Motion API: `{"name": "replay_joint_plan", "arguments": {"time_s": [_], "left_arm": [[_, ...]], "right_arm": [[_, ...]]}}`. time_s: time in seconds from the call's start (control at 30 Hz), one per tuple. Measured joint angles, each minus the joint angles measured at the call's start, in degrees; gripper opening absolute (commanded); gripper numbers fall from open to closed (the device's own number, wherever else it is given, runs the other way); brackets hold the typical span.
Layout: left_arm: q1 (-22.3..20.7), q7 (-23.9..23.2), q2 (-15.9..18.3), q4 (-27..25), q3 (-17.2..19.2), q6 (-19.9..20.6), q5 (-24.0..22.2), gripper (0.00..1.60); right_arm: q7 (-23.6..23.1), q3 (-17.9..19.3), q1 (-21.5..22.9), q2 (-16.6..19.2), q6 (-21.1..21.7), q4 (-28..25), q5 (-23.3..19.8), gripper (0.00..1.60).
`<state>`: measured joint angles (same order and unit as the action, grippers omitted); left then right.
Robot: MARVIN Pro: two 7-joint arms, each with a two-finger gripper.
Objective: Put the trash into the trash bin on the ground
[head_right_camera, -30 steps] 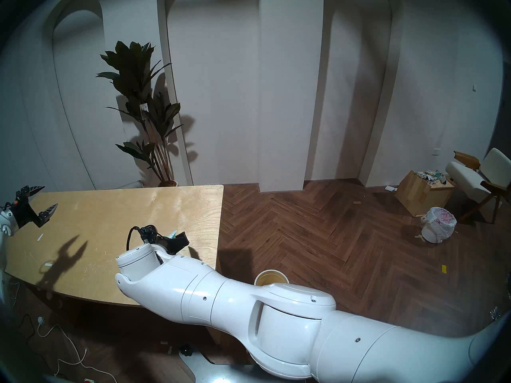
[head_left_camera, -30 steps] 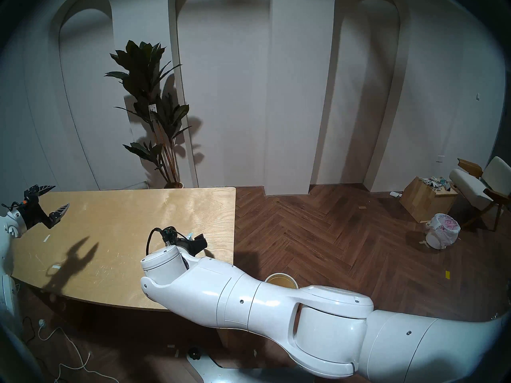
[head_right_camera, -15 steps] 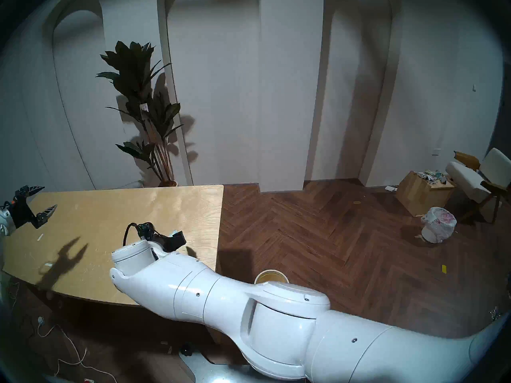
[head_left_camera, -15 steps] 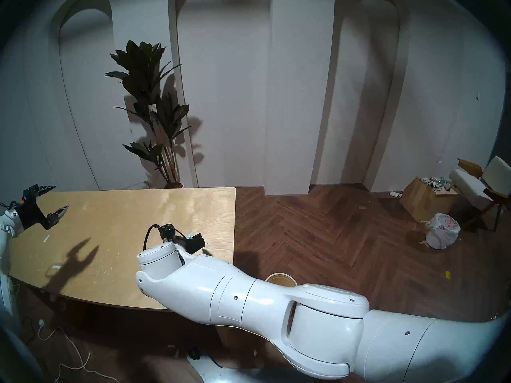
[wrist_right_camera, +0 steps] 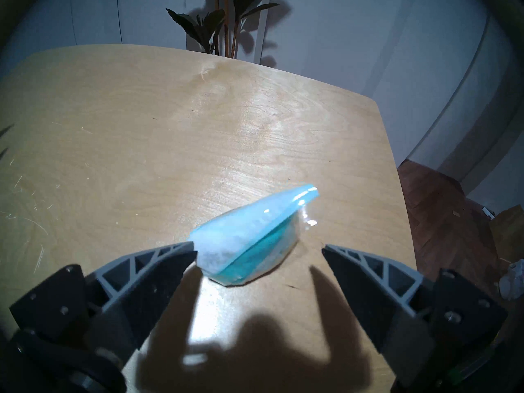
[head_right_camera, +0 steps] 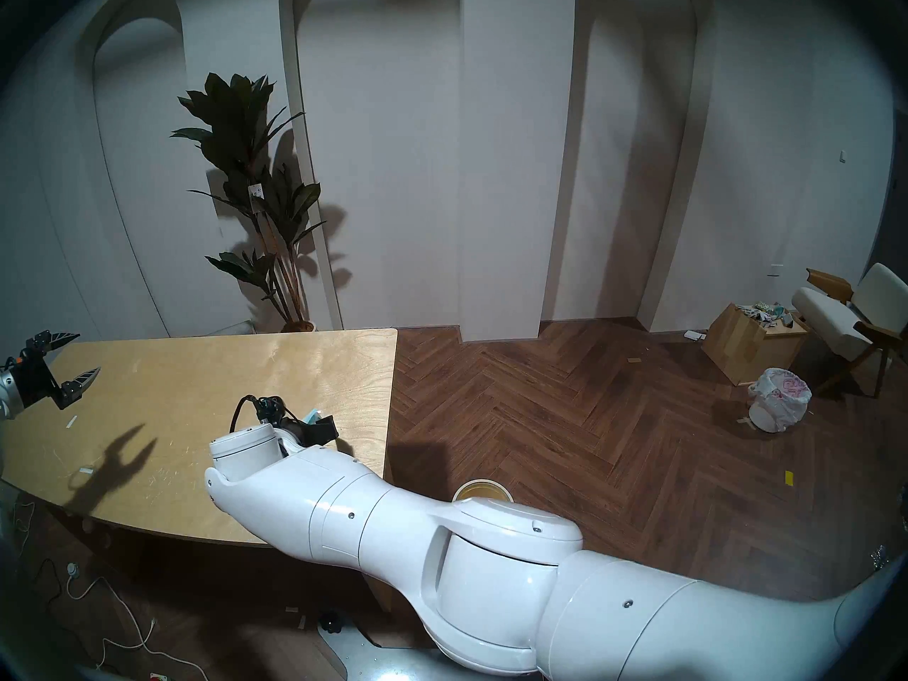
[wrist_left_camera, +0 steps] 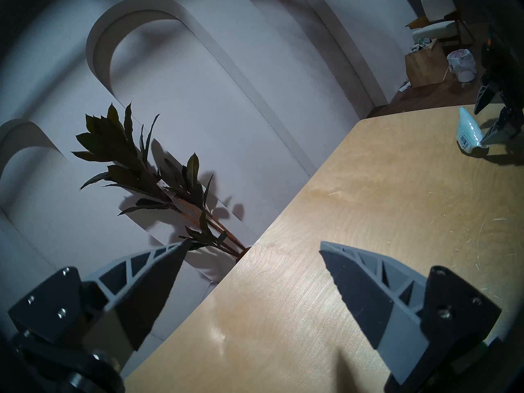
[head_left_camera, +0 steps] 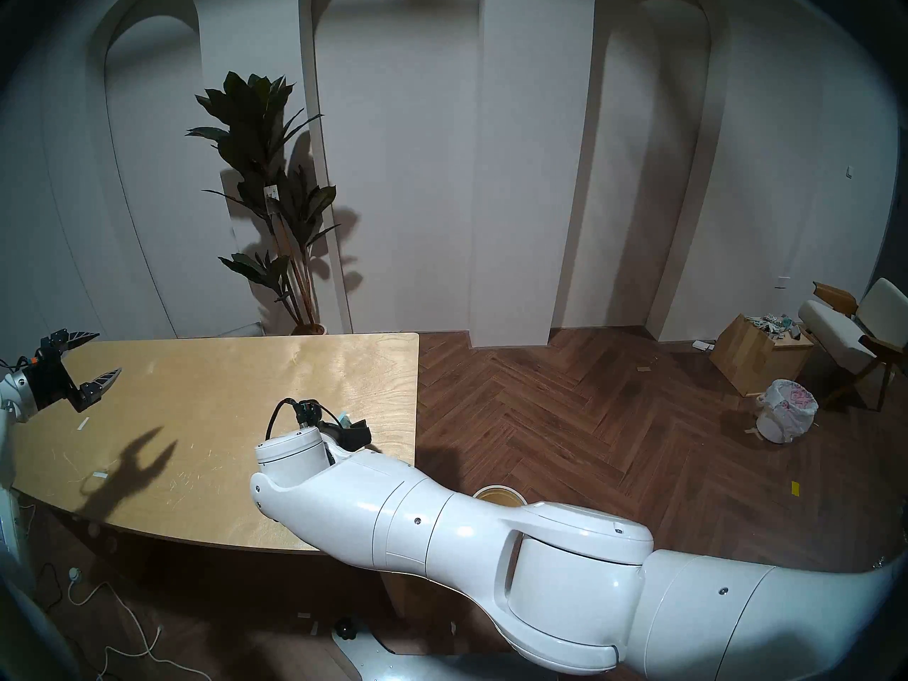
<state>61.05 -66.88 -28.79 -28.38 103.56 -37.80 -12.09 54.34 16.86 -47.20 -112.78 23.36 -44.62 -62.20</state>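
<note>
The teal-white pouch [wrist_right_camera: 249, 236] is lying on the bench [head_left_camera: 221, 380] near its right edge, sitting just ahead of the fingertips of the right gripper [wrist_right_camera: 258, 250], which is spread wide and not gripping it. The cream-yellow bin [head_left_camera: 498, 495] is on the floor just off that bench edge. The left gripper [head_left_camera: 96, 355] hangs spread open and empty at the bench's far left end.

Room and furniture around the work area

A pale wood table [head_left_camera: 221, 380] with a rounded corner stands on a dark herringbone floor [head_left_camera: 589, 409]; a tall potted plant [head_left_camera: 268, 174] rises behind it against white arched walls. Far right, a light-wood box [head_left_camera: 751, 355] heaped with scraps sits just beside a cream chair [head_left_camera: 845, 321], with a white bin lined with a pink-printed bag [head_left_camera: 785, 409] near them. White cables [head_left_camera: 123, 626] trail under the table.
</note>
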Motion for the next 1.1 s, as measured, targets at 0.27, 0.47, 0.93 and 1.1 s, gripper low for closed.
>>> {"name": "replay_joint_plan", "arguments": {"time_s": [0.27,0.47,0.93,1.1], "left_arm": [[0.6,-1.2,0.3,-0.5,0.7,1.2,-0.9,1.6],[1.1,-2.3,0.5,-1.0,1.4,2.2,-1.7,1.6],[2.3,-4.6,0.9,-2.4,2.7,4.5,-3.4,1.6],[2.9,-5.4,1.0,-2.9,3.3,5.3,-4.1,1.6]], "right_arm": [[-1.3,0.4,0.2,-0.3,-0.7,2.3,-1.4,1.6],[-2.7,0.6,0.6,-0.6,-1.4,3.6,-2.5,1.6],[-5.4,1.4,2.1,-1.0,-3.0,3.6,-3.7,1.6],[-6.2,1.7,2.6,-1.1,-3.6,3.9,-3.7,1.6]]}}
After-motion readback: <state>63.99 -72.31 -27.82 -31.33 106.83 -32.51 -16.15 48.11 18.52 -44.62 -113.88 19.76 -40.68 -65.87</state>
